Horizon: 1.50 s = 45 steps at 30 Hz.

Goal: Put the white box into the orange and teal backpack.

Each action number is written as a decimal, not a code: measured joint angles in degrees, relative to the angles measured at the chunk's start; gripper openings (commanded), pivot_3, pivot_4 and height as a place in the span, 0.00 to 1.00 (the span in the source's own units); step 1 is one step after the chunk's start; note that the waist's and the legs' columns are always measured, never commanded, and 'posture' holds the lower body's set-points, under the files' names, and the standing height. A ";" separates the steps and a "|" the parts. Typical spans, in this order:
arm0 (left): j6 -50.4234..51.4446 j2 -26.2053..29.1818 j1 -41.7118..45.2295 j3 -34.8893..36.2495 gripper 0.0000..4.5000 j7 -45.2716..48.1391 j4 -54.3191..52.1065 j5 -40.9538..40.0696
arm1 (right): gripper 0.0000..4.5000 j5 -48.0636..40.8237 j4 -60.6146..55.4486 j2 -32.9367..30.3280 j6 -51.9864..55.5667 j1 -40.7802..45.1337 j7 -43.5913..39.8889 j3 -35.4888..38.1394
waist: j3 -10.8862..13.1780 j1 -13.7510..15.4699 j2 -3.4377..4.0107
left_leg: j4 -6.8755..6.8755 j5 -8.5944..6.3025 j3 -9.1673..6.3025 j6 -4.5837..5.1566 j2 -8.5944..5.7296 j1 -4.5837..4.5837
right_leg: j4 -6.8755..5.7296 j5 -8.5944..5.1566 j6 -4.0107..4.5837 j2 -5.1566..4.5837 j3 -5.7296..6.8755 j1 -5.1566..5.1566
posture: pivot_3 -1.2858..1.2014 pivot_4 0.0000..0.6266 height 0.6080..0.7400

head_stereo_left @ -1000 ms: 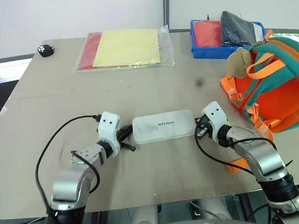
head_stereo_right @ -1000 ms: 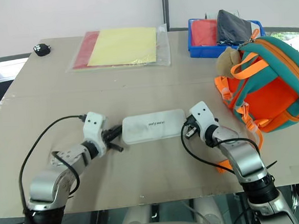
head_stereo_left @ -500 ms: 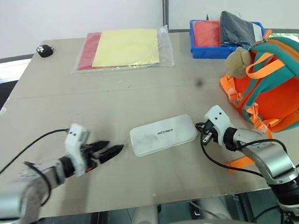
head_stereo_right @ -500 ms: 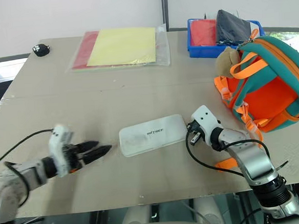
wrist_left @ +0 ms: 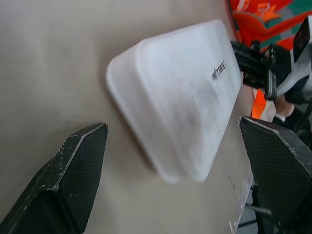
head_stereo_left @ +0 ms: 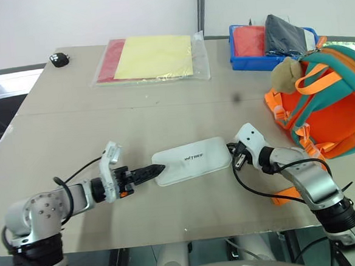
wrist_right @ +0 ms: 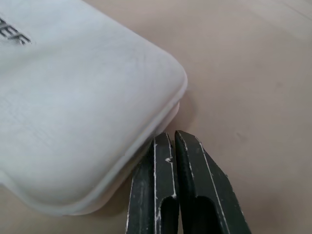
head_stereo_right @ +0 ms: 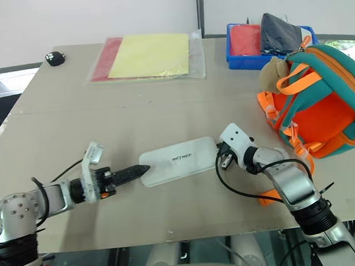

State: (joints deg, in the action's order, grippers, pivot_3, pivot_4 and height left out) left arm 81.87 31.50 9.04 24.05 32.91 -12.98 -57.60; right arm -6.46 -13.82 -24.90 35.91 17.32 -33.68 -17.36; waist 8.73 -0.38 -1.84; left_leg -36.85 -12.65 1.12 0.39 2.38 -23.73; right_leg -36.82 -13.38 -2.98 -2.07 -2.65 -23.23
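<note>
Tan table (head_stereo_left: 164,118), white box (head_stereo_left: 191,160) flat between wide-spread left gripper (wrist_left: 180,161) and pinched-together right gripper (wrist_right: 175,139).

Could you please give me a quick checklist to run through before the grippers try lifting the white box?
1. White box flat on the table: ok.
2. Left gripper open at the box's end: ok.
3. Right gripper open for a grasp: not ok, shut, tips by the box's corner.
4. Orange and teal backpack near the right arm: ok.
5. Backpack opening unzipped: cannot tell.
</note>
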 measured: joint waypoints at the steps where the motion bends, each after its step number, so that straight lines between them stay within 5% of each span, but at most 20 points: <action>1: 0.74 -3.11 1.14 0.28 0.98 -2.29 0.00 -0.29 | 0.00 -0.07 0.48 0.76 -0.02 0.19 -0.30 -0.23 | -0.06 0.11 0.00 | -0.09 0.00 -0.04 0.00 -0.01 0.02 | 0.00 -0.04 0.07 0.00 0.02 0.07 | 0.52 0.24 1.00; 4: 1.61 -6.88 1.72 0.14 0.98 -5.32 -0.81 -1.06 | 0.00 -0.08 0.86 1.65 -0.44 0.43 -1.03 -1.04 | -0.15 -0.04 -0.10 | -0.20 0.00 -0.06 0.00 -0.01 0.01 | -0.02 -0.04 0.08 0.00 0.02 0.11 | 0.52 0.24 1.00; 12: 2.97 -11.03 0.82 2.30 0.28 -7.97 -2.16 -6.35 | 0.00 -0.93 0.40 2.39 -0.99 -1.11 -0.20 2.96 | -0.17 0.15 -0.14 | -0.21 0.00 -0.19 0.00 -0.02 -0.06 | 0.00 -0.05 0.09 0.00 0.10 0.11 | 0.52 0.24 1.00; 16: 2.97 -11.06 1.22 2.75 0.25 -9.78 -2.25 -8.03 | 0.40 -5.25 -5.28 2.69 0.24 -4.13 0.44 9.66 | -0.16 -0.02 -0.13 | -0.21 0.00 -0.19 0.00 -0.02 -0.05 | -0.02 -0.05 0.09 0.01 0.09 0.10 | 0.52 0.24 1.00; 18: 2.75 -11.08 1.75 2.42 0.25 -10.25 -2.14 -8.26 | 0.50 -7.07 -9.67 2.21 1.83 -5.85 0.53 12.20 | -0.15 -0.03 -0.13 | -0.20 0.00 -0.21 0.00 -0.02 -0.07 | -0.01 -0.05 0.09 0.02 0.11 0.10 | 0.52 0.24 1.00; 22: -0.61 -11.48 7.24 2.38 0.25 -12.45 1.42 -7.64 | 0.90 -14.90 -29.93 3.77 14.85 -12.01 7.67 27.08 | -0.11 0.70 -0.14 | -0.18 0.00 -0.32 0.00 -0.01 -0.14 | -0.01 -0.06 0.10 0.06 0.18 0.06 | 0.52 0.24 1.00; 23: -1.52 -11.57 8.58 2.50 0.25 -12.81 2.19 -7.62 | 0.91 -16.17 -33.11 3.92 16.97 -12.93 8.69 29.10 | -0.13 0.70 -0.16 | -0.17 0.00 -0.33 0.00 -0.01 -0.13 | 0.00 -0.06 0.10 0.06 0.19 0.07 | 0.52 0.24 1.00; 32: -6.33 -10.63 16.51 -2.05 0.25 -11.44 9.98 -5.11 | 0.91 -22.81 -43.97 9.60 27.28 -20.71 25.98 39.26 | -0.12 -0.14 -0.16 | -0.07 0.00 -0.17 0.00 -0.02 -0.13 | 0.04 -0.06 0.10 0.04 0.06 -0.01 | 0.52 0.24 1.00; 39: -8.70 -10.86 18.53 -4.39 0.25 -10.52 11.22 -4.06 | 0.91 -13.88 -29.46 8.66 23.84 -4.74 35.03 36.65 | -0.11 -0.56 -0.16 | -0.02 0.00 -0.07 0.00 -0.02 -0.12 | 0.05 -0.06 0.11 0.06 -0.02 -0.07 | 0.52 0.24 1.00; 42: -9.59 -10.92 17.74 -4.63 0.25 -10.63 10.75 -3.66 | 0.72 -9.31 -17.44 7.67 16.61 0.66 35.86 34.45 | -0.09 -0.50 -0.14 | 0.14 0.00 -0.04 0.00 -0.03 -0.19 | 0.05 0.04 -0.08 0.06 -0.05 -0.17 | 0.52 0.24 1.00; 45: -10.44 -10.90 17.05 -4.24 0.25 -11.27 9.27 -3.45 | 0.38 -4.95 -9.01 5.83 8.23 3.47 35.14 31.17 | -0.08 -0.42 -0.14 | 0.27 0.00 -0.02 0.00 -0.03 -0.31 | 0.08 0.04 -0.16 0.06 -0.06 -0.31 | 0.52 0.24 1.00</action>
State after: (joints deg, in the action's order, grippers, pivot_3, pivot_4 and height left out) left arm 71.44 20.60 26.09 19.80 21.64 -3.70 -61.06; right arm -11.41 -22.83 -19.06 44.14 20.79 1.46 13.81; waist 8.65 -0.80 -1.98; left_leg -36.58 -12.65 1.10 0.39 2.35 -24.04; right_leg -36.75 -13.34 -3.14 -2.01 -2.70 -23.54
